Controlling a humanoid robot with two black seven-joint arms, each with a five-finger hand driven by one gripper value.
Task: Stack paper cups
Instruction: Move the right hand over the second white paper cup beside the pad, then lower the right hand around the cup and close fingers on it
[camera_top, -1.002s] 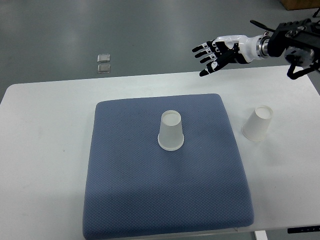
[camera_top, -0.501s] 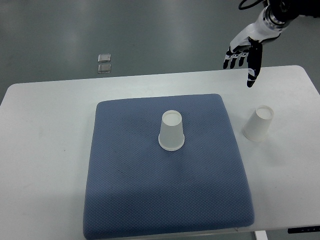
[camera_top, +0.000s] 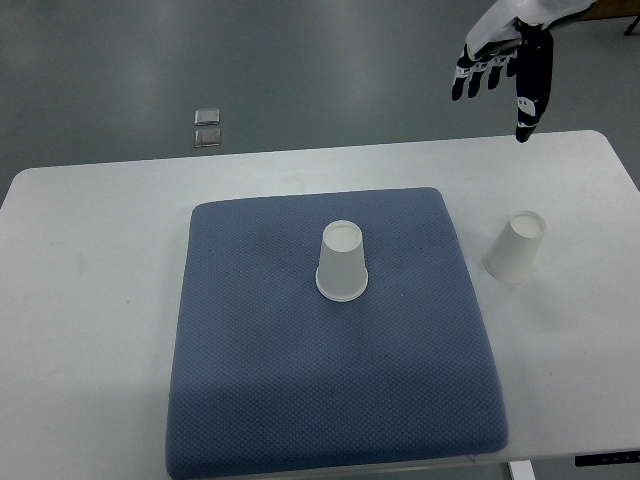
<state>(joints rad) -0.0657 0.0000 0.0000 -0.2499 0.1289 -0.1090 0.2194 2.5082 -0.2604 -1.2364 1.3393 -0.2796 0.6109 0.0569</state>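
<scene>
The right hand's (camera_top: 505, 62) wrist and arm are cut off at the top edge. It hangs above the counter's (camera_top: 90, 260) far edge, fingers (camera_top: 527, 100) spread and empty. One cup (camera_top: 342, 262) stands upside-down on the blue pad (camera_top: 330, 390), another (camera_top: 516, 246) on the counter beside it.

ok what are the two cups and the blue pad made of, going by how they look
Cup on the pad: looks like white paper with a matte finish, slightly translucent-looking, so thin plastic is possible. Cup on the table: opaque matte white, most likely paper. Blue pad: seems to be woven fabric over soft padding, judging by its dotted texture and rounded edges.
</scene>
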